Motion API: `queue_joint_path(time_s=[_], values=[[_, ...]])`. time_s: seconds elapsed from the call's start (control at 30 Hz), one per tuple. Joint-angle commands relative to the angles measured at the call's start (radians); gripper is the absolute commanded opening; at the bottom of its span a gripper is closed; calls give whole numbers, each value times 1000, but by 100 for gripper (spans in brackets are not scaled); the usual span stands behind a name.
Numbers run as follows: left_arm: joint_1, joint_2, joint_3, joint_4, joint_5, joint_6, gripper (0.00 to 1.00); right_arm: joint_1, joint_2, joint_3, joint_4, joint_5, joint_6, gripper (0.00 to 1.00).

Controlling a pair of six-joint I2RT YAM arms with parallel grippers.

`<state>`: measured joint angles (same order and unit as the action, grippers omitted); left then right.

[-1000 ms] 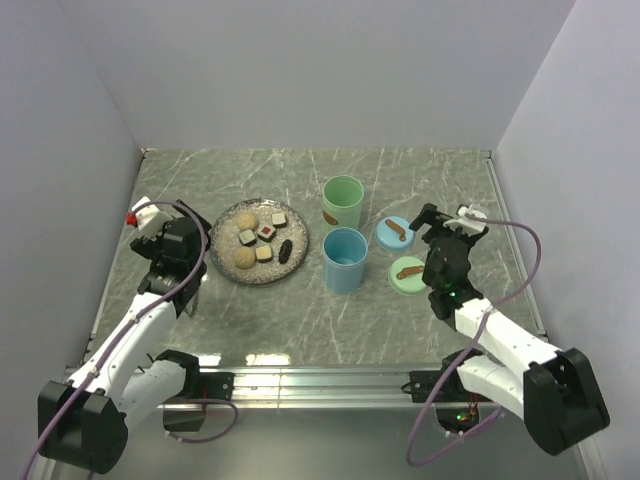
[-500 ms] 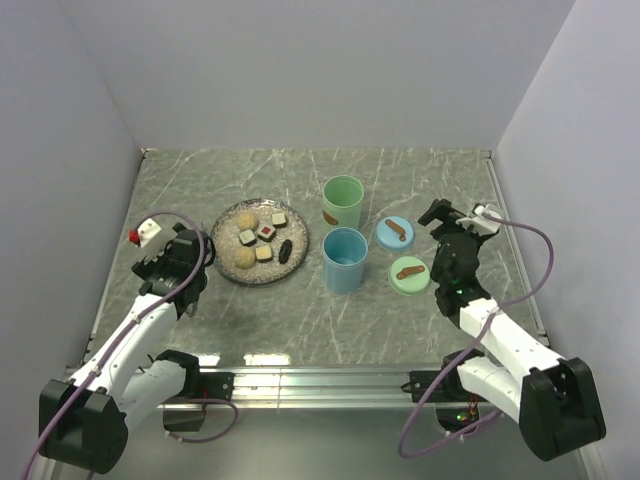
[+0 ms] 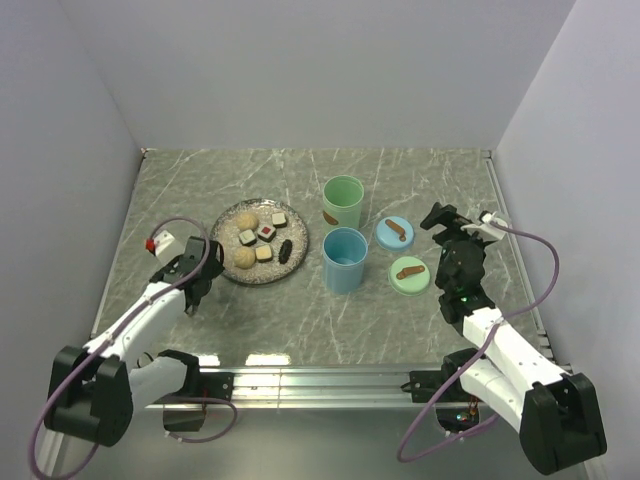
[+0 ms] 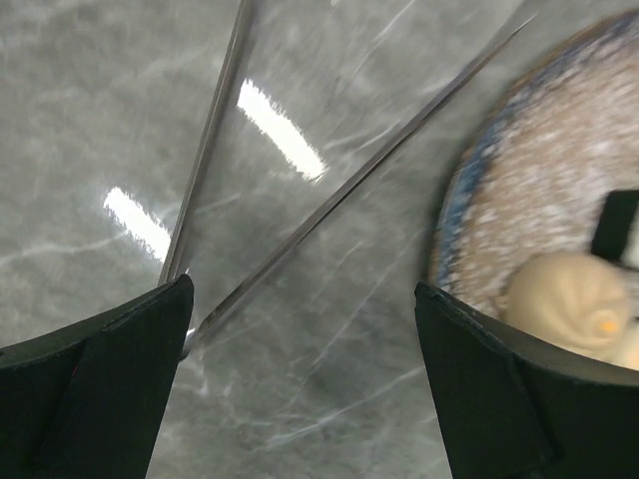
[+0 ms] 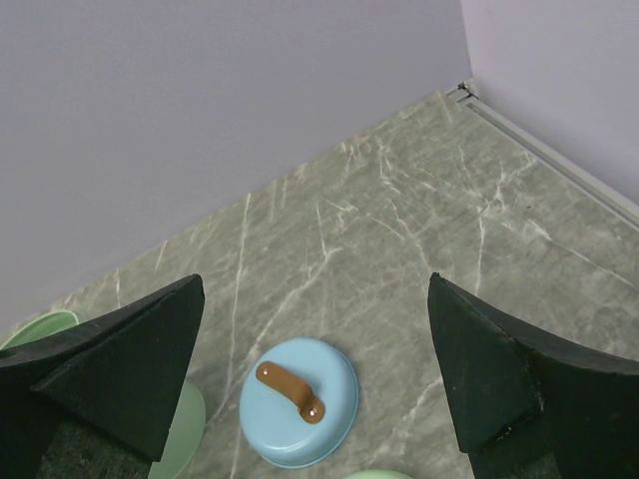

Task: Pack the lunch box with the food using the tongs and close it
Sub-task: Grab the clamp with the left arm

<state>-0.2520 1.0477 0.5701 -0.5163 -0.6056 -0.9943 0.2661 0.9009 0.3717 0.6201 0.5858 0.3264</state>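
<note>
The food (image 3: 262,238), beige balls, small cubes and a dark oblong piece, lies on a speckled plate (image 3: 228,226). In the left wrist view the silver tongs (image 4: 300,215) lie flat on the table beside the plate (image 4: 469,190). Their joined end sits by my left finger (image 4: 110,379), and a beige ball (image 4: 569,299) shows at the right. My left gripper (image 3: 200,272) (image 4: 305,399) hangs low over the tongs, open and empty. The lunch box is a green tub (image 3: 343,202) and a blue tub (image 3: 345,260), both uncovered. My right gripper (image 3: 438,218) (image 5: 315,384) is open to the right of the blue lid (image 5: 300,401).
A blue lid (image 3: 394,233) and a green lid (image 3: 408,273), each with a brown handle, lie right of the tubs. Grey walls close in the marble table on three sides. A metal rail (image 3: 300,380) runs along the near edge.
My left arm has dropped low and slid in toward the plate's left edge. My right arm has barely moved, still just right of the lids. Both grippers stayed open.
</note>
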Motion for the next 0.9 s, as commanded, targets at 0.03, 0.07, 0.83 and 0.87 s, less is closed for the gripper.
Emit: queue_joint_path(time_s=[0.03, 0.07, 0.83, 0.87], values=[[-1, 22, -12, -31, 78, -84, 99, -8, -25, -20, 15, -9, 25, 100], [-1, 15, -22, -10, 85, -89, 99, -10, -30, -25, 16, -9, 25, 100], [74, 106, -50, 87, 87, -57, 50, -13, -105, -77, 27, 14, 34, 100], [77, 110, -50, 99, 95, -50, 43, -13, -105, -77, 27, 14, 36, 100]])
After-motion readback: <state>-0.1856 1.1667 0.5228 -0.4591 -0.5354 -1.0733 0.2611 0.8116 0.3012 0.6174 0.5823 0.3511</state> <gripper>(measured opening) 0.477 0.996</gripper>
